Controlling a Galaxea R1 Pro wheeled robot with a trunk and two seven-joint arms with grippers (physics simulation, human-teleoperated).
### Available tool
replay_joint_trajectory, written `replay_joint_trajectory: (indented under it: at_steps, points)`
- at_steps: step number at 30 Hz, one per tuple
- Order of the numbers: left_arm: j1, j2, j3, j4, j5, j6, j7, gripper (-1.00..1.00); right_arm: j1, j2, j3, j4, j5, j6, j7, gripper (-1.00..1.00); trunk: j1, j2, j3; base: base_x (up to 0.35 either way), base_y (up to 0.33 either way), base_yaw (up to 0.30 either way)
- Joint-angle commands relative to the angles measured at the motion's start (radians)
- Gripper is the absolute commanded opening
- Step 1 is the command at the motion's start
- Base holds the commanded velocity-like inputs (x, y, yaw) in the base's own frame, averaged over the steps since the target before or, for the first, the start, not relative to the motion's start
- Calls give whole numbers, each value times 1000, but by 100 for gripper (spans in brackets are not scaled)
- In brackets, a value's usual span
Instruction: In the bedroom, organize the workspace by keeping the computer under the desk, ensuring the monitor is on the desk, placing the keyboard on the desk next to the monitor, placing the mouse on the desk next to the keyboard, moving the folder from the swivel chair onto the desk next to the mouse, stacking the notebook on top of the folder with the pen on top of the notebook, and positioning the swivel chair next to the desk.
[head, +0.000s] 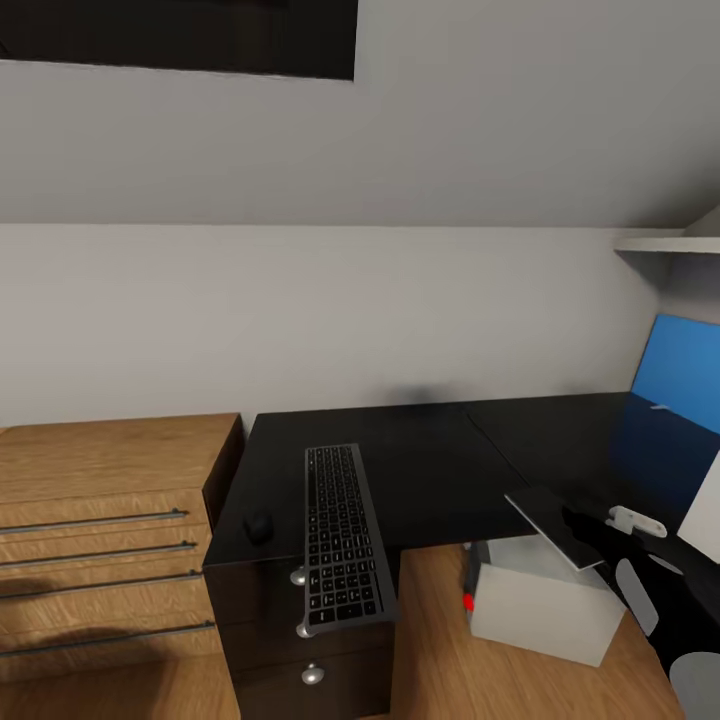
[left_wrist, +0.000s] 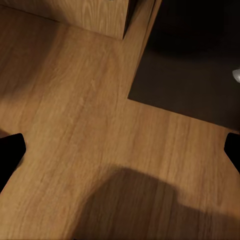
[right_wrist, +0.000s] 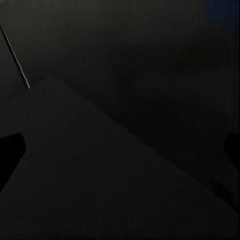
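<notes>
Keyboard (head: 340, 535) overhangs desk (head: 440, 470) edge (mouse (head: 258, 526) beside).

Attic bedroom workspace: black desk (head: 420, 470)

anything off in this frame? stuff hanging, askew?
Yes. The keyboard lies end-on across the desk, its near end overhanging the front edge above the drawer knobs. The mouse sits beside it near that edge. A grey notebook is tilted at the right gripper, above the computer.
</notes>
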Motion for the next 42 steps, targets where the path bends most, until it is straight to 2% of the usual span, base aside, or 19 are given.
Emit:
replay_joint_trajectory:
  at_steps: [1, 3, 7, 21, 25, 27, 33, 42]
  points:
    - [-1, 1, -5, -1, 10, -8, 5, 100, 0, 0, -22, -1, -6, 7, 7, 100, 4, -8, -4, 0, 0, 0]
    - [-1, 1, -5, -1, 10, -8, 5, 100, 0, 0, -40, -1, -7, 7, 15, 100, 8, -15, -7, 0, 0, 0]
    - [-1, 1, -5, -1, 11, -8, 5, 100, 0, 0, -51, -1, -7, 8, 31, 100, 8, -15, -7, 0, 0, 0]
    - [-1, 1, -5, -1, 11, -8, 5, 100, 0, 0, -61, 0, -8, 32, 46, 100, 8, -15, -7, 0, 0, 0]
    - [-1, 1, -5, 0, 11, -8, 5, 100, 0, 0, -64, 1, -8, 60, 47, 100, 8, -15, -7, 0, 0, 0]
    - [-1, 1, -5, 0, 11, -8, 6, 100, 0, 0, -67, 2, -26, 93, 48, 100, 8, -15, -7, 0, 0, 0]
    - [-1, 1, -5, 0, 11, -8, 7, 100, 0, -1, -67, 2, -64, 107, 47, 100, 8, -15, -7, 0, 0, 0]
    - [-1, 1, -4, -1, 10, -8, 7, 100, 0, -1, -67, 1, -81, 130, 46, 100, 8, -15, -7, 0, 0, 0]
